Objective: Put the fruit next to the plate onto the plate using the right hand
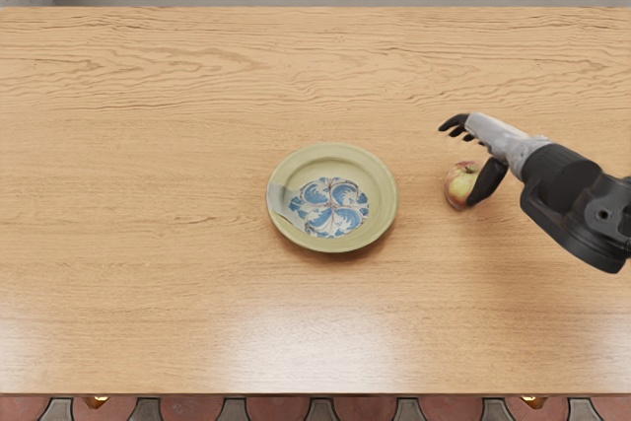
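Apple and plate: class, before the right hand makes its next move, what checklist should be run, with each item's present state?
1. Apple lies on the table, right of the plate and apart from it: ok.
2. Plate sits flat, face up: ok.
3. Right hand is at the apple, thumb beside it: ok.
4. Hand closed on the apple: not ok, it is open.
5. Thumb touching the apple: cannot tell.
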